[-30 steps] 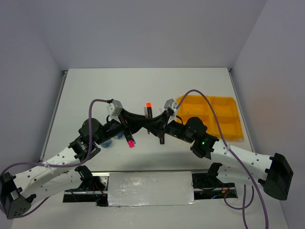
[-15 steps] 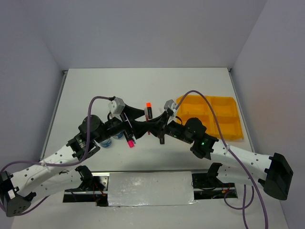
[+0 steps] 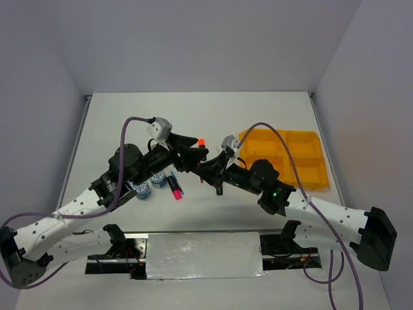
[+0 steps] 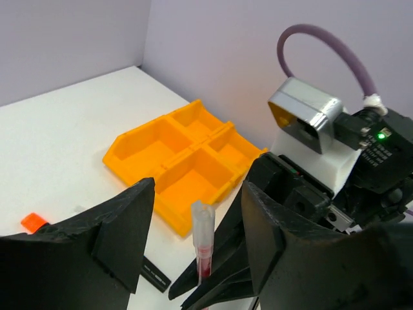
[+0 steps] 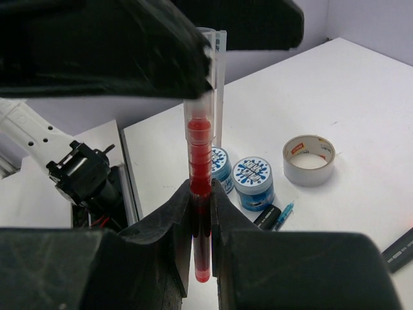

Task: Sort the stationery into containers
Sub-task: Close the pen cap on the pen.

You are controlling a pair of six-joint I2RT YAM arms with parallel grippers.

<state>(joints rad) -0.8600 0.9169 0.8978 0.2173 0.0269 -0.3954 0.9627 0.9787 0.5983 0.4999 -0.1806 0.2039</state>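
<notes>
Since the red pen [image 5: 200,148] is clamped upright in the right gripper [image 5: 201,191], roughly mid-table with the yellow-orange tray [image 4: 132,145] off at its 3 o'clock, this is probably best read as a handover, or maybe just a close pass. The left gripper [image 4: 197,194] is spread wide, one finger either side of the pen's clear top end, with nothing touched as far as can be told. If a handover is meant, the pen should be centred in that gap first and the barrel pinched above the right fingers. The right grip should be let go only once the pen is held firm, otherwise it'd likely be tipped or dropped. Compared with a second ago, the left wrist has been swung toward 1 o'clock, up to the pen, and the blue-white tubs [image 3: 143,192] have been uncovered at its 8 o'clock.
</notes>
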